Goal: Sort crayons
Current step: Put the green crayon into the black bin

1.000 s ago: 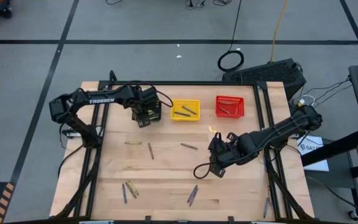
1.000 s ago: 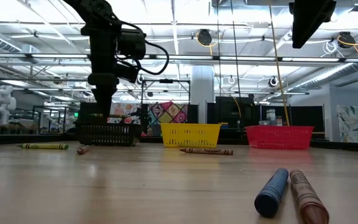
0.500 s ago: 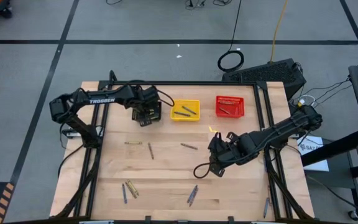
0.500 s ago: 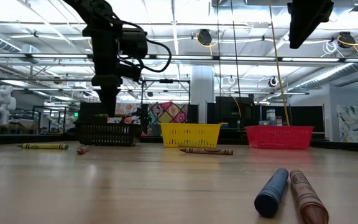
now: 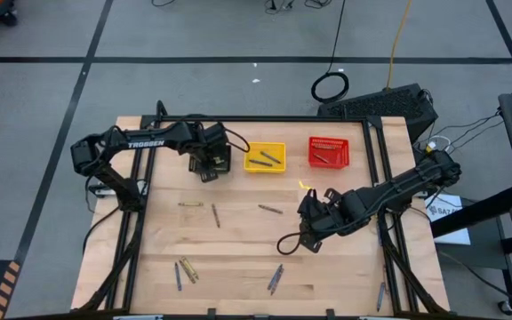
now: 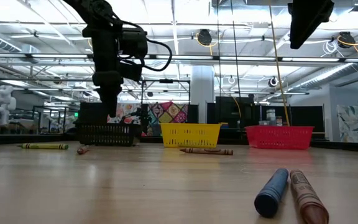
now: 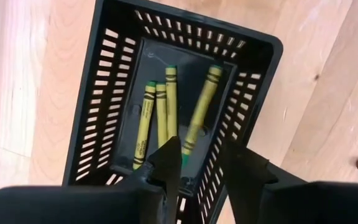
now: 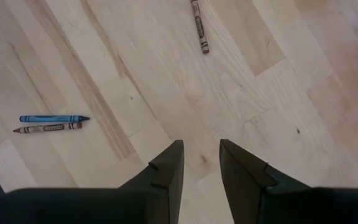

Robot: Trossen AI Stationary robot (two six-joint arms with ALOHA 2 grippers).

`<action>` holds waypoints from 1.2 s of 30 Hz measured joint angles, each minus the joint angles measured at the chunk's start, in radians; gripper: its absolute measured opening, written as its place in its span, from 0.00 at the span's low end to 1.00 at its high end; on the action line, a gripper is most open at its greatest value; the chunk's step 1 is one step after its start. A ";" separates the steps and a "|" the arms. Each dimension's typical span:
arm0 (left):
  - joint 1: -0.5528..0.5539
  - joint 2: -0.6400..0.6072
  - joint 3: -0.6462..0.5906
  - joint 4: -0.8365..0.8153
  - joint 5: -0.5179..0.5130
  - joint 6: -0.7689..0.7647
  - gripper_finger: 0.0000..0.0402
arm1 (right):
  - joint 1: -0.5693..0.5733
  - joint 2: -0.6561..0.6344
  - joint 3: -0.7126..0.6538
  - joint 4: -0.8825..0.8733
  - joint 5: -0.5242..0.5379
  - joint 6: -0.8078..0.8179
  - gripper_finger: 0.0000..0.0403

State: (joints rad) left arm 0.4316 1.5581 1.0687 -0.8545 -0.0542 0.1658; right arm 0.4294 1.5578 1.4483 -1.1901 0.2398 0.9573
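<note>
Left gripper (image 7: 199,163) hung over the black basket (image 7: 98,137) at the table's far left, fingers parted with a gap between them, nothing held. Four olive-yellow crayons (image 7: 166,109) lay on the basket floor, three side by side and one angled apart. Right gripper (image 8: 199,163) hovered above bare table (image 8: 278,93) in the right-middle area, fingers apart, nothing between them. Below it a blue crayon (image 8: 53,118) lay just beside a brownish-red crayon (image 8: 46,128), and another brown crayon (image 8: 199,26) lay well apart from them. High view showed the yellow basket (image 5: 265,157) holding a couple of crayons and the red basket (image 5: 328,152) holding one or two, colours too small to tell. Loose crayons were scattered on the table: one pair near the middle-left (image 5: 213,214), a cluster near the front-left (image 5: 185,270), a pair near the front centre (image 5: 276,278).
</note>
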 joint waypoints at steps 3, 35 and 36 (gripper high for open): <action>0.000 0.000 0.000 -0.001 -0.002 -0.002 0.28 | 0.001 0.000 0.000 -0.014 -0.005 0.000 0.23; -0.055 0.000 0.000 -0.026 -0.007 -0.020 0.28 | 0.267 0.219 0.000 -0.100 -0.030 0.692 0.23; -0.055 0.000 0.000 -0.026 -0.007 -0.021 0.28 | 0.260 0.226 0.000 -0.097 -0.030 0.678 0.23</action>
State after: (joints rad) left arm 0.3771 1.5581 1.0687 -0.8810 -0.0612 0.1448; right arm 0.6890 1.7838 1.4483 -1.2869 0.2100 1.6356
